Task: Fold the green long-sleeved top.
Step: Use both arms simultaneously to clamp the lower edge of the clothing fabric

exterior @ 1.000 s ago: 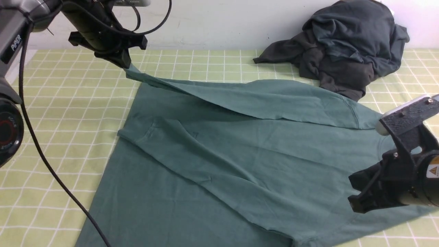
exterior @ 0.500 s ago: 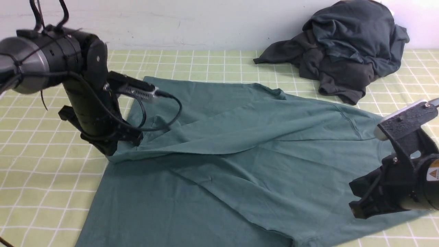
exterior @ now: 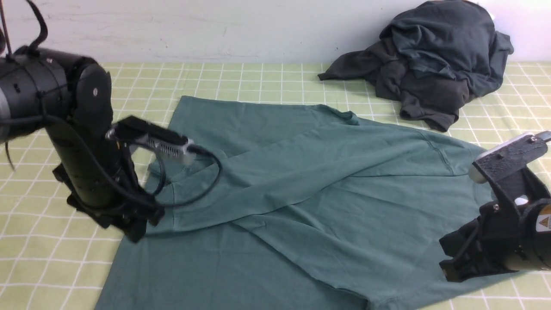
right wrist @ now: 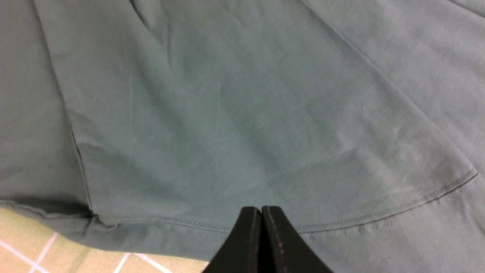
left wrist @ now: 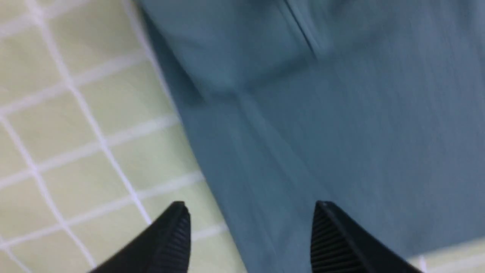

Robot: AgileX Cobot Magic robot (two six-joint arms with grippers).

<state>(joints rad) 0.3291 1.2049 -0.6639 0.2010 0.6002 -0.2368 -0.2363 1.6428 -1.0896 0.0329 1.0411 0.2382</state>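
Where sleeves cross, green top (exterior: 379,206) lies creased.

There is one green top (exterior: 301,241). Of the sleeves, two are visible, both folded across this top. There are two grippers: one left gripper (left wrist: 250,235) at its left side, and one right gripper (right wrist: 260,212) at its right side.

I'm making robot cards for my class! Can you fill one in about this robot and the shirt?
Shirt: green top, spread out, partly folded
Left hand: open, over the shirt's edge
Right hand: shut, over the shirt
Dark clothes: bunched pile, beyond the shirt
Table: pale green with white lines
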